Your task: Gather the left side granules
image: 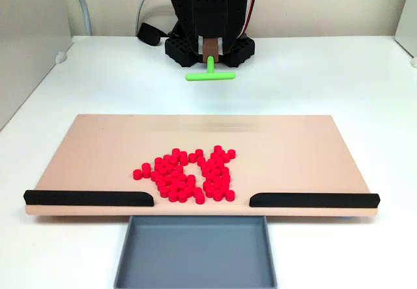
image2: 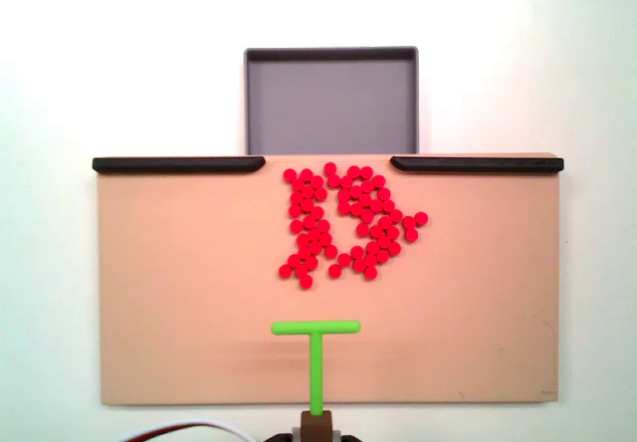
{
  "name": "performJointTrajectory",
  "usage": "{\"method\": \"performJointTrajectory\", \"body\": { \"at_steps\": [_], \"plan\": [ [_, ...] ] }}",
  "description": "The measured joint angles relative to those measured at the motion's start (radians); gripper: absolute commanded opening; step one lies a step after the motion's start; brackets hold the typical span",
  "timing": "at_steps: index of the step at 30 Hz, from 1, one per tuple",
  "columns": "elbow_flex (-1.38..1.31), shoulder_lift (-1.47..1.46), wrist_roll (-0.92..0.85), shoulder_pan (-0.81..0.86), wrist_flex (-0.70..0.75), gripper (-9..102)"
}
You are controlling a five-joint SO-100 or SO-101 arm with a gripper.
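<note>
Many small red granules (image: 172,172) (image2: 309,225) lie in a loose cluster of two lobes on the tan board (image: 98,146) (image2: 179,283), just before the gap between its rails. My gripper (image: 210,45) (image2: 317,430) is shut on the brown handle of a green T-shaped pusher (image: 210,76) (image2: 316,329). The pusher's crossbar faces the cluster. It hovers over the arm-side part of the board, a short way from the nearest granules and touching none.
Two black rails (image: 88,198) (image: 313,200) line the board's far-from-arm edge, with a gap between them. A grey tray (image: 195,263) (image2: 328,94) sits beyond that gap. The arm's black base (image: 208,48) stands on the white table behind the board.
</note>
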Motion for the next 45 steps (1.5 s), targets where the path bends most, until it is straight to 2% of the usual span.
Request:
{"method": "performJointTrajectory", "body": {
  "at_steps": [45],
  "plan": [
    [0.000, 0.006, 0.069, 0.000, 0.000, 0]
  ]
}}
